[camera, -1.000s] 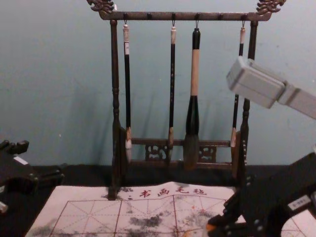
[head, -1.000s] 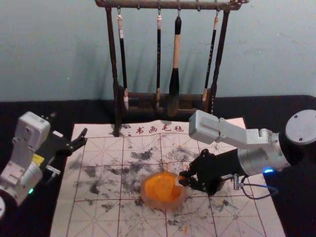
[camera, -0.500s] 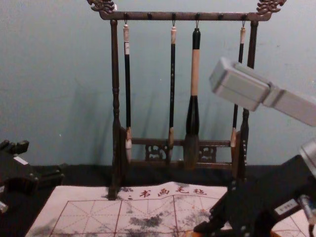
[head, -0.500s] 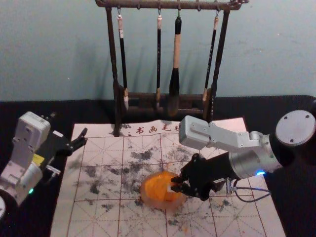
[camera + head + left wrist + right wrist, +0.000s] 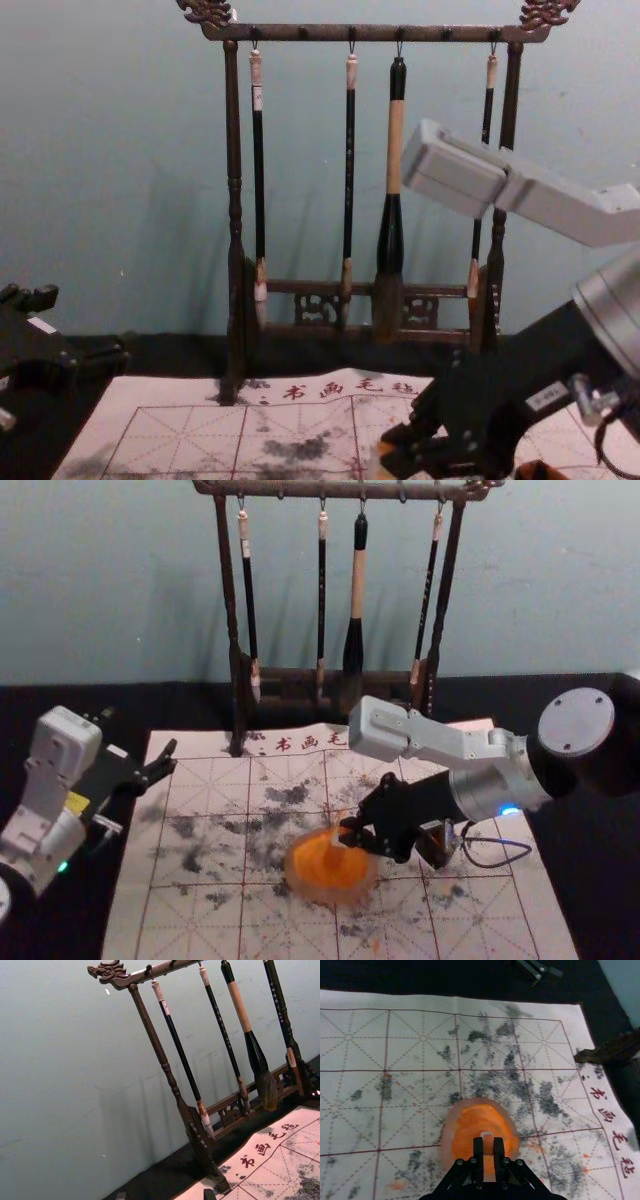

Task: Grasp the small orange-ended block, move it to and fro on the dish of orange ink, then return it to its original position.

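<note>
Right gripper: we see the right gripper (image 5: 488, 1151) over the dish in the lower middle of the head view, its jaws pinching the block.
Small block: the small orange-ended block (image 5: 487, 1143) sits between those jaws, above the upper-right part of the dish of orange ink (image 5: 332, 893).
What has changed: against the earlier head views, the right arm reaches farther toward the left of the frame, and the block is now nearer the dish's upper rim.
Meaning for the task: we judge this to be the to-and-fro stage, with the return to the original position still to come.
Left gripper: the left gripper (image 5: 165, 1195) is parked at the left of the head view, jaws spread and holding nothing.
Block's inked end: the jaws cover much of it, so we cannot tell whether it touches the orange ink (image 5: 314, 864) or hovers just above.
Chest view: the lower edge crops the dish's area, leaving us little to read there.
Orange patch: we cannot identify the orange patch (image 5: 540, 470) under the right wrist, bottom right.
</note>
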Available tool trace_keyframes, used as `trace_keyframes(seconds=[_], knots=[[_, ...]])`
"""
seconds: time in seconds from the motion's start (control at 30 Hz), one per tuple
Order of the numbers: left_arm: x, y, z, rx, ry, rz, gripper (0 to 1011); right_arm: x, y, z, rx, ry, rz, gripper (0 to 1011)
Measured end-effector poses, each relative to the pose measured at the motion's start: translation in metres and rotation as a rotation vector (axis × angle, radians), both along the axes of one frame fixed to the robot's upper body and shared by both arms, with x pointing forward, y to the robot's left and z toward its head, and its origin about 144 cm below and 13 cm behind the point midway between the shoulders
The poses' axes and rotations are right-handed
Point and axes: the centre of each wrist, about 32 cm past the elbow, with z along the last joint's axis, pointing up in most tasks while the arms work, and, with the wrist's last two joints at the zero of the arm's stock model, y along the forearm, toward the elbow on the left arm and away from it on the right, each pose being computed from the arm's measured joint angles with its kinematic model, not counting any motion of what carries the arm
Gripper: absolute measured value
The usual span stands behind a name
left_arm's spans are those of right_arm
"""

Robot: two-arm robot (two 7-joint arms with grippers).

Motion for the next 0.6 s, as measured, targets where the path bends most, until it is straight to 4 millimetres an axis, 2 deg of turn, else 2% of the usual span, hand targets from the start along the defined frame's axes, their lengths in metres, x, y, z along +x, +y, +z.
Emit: trace_keyframes(seconds=[0.37, 0.6], knots=[[0.000, 0.000, 0.000, 0.000, 0.000, 0.000, 1001, 0.006, -0.005, 0.001, -0.006, -0.010, -0.029, 87], [0.000, 0.000, 0.000, 0.000, 0.000, 0.000, 1001, 0.001, -0.012, 0.002, -0.004, -0.007, -0.036, 88]])
